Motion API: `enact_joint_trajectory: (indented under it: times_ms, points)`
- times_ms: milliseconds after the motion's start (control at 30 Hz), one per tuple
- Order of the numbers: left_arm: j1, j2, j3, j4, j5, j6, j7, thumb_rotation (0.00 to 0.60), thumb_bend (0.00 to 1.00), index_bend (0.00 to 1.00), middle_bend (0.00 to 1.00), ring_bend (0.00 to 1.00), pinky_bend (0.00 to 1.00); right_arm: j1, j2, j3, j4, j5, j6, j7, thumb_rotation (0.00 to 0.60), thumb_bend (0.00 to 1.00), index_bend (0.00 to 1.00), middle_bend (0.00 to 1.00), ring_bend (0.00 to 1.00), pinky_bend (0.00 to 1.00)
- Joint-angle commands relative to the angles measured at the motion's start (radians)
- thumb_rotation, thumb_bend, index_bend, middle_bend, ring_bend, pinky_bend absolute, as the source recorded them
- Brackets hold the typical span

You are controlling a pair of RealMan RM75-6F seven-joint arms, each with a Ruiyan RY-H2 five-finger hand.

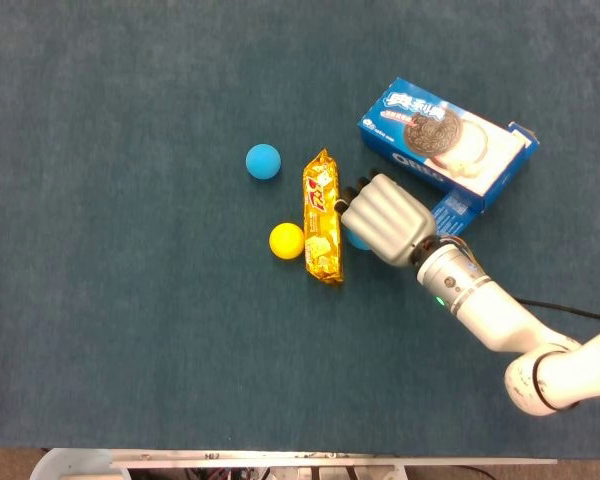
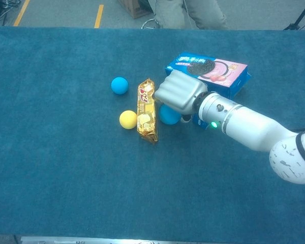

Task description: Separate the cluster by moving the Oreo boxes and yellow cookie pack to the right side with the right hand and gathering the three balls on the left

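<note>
The yellow cookie pack (image 1: 321, 215) (image 2: 147, 109) lies lengthwise in the middle of the cluster. Left of it are a blue ball (image 1: 263, 161) (image 2: 119, 85) and a yellow ball (image 1: 286, 239) (image 2: 127, 119). A second blue ball (image 1: 354, 238) (image 2: 169, 115) sits right of the pack, mostly hidden under my right hand (image 1: 388, 218) (image 2: 179, 91). The hand is low over the table, its fingertips (image 1: 352, 192) spread at the pack's right edge, and holds nothing. A large Oreo box (image 1: 445, 150) (image 2: 213, 68) lies behind the hand. A small blue box (image 1: 450, 205) (image 2: 201, 120) peeks out by the wrist. My left hand is out of view.
Dark blue cloth (image 1: 130, 330) covers the whole table, with open room to the left, front and far right. Beyond the far edge, a person's legs (image 2: 188, 12) stand on a floor with yellow lines.
</note>
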Motion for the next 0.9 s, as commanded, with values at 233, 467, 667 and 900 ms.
enact_joint_trajectory:
  times_ms: [233,467,667,900]
  points:
    - [0.002,-0.001,0.002,0.008,0.005,0.005,-0.013,0.6,0.33,0.18,0.17,0.11,0.07,-0.011,-0.024,-0.011,0.033,-0.043,0.012,-0.011,0.6,0.1,0.38,0.42,0.41,0.43]
    - [0.003,-0.001,0.006,0.015,0.012,0.009,-0.025,0.6,0.33,0.18,0.17,0.11,0.07,-0.029,-0.026,-0.007,0.042,-0.085,0.02,0.015,0.6,0.14,0.45,0.45,0.46,0.49]
    - [0.004,0.002,0.006,0.012,0.014,0.013,-0.022,0.6,0.33,0.18,0.17,0.11,0.07,-0.04,0.035,0.02,-0.034,-0.123,0.031,0.062,0.6,0.14,0.46,0.46,0.48,0.5]
    - [0.0,0.007,0.006,-0.006,0.018,0.011,-0.004,0.6,0.33,0.18,0.17,0.11,0.07,-0.03,0.142,0.092,-0.177,-0.112,0.022,0.121,0.6,0.14,0.46,0.46,0.49,0.52]
